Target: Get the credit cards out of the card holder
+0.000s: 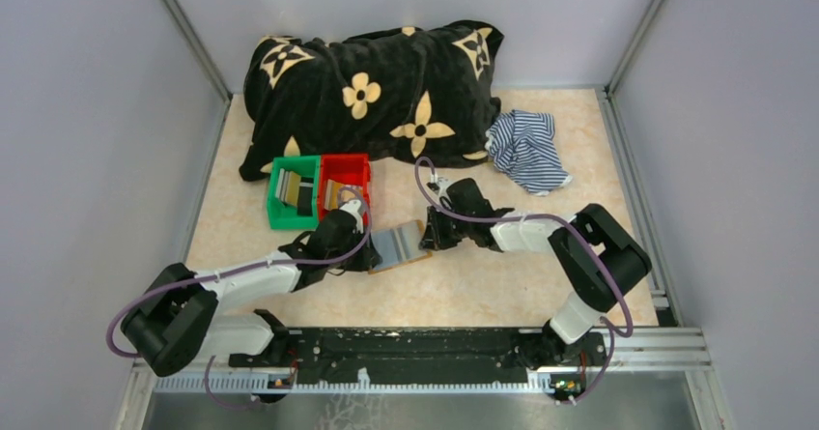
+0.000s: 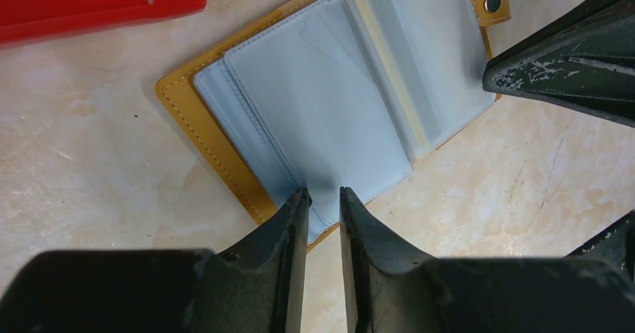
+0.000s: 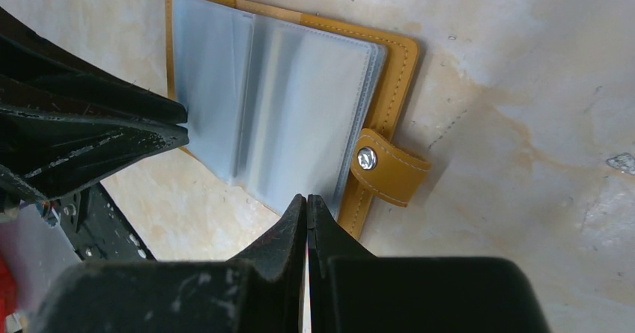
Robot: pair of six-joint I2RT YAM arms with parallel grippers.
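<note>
The card holder (image 1: pixel 398 244) lies open on the table, tan-orange with grey-blue sleeves, its snap tab (image 2: pixel 490 2) on the right edge. A yellowish card (image 2: pixel 391 71) shows inside a right-hand sleeve. My left gripper (image 2: pixel 323 195) has its jaws a small gap apart, tips over the wallet's near sleeve edge, nothing between them. My right gripper (image 3: pixel 307 198) is shut, tips at the sleeve edge next to the tab (image 3: pixel 389 170). Each gripper shows in the other's view: the right gripper (image 2: pixel 561 67) and the left gripper (image 3: pixel 97 135). Cards stand in the green bin (image 1: pixel 288 186).
A green bin (image 1: pixel 281 219) and a red bin (image 1: pixel 345 162) stand just behind the left gripper; the red bin (image 2: pixel 90 0) also shows in the left wrist view. A black flowered blanket (image 1: pixel 372 92) lies at the back, and a striped blue-white cloth (image 1: pixel 526 150) at back right.
</note>
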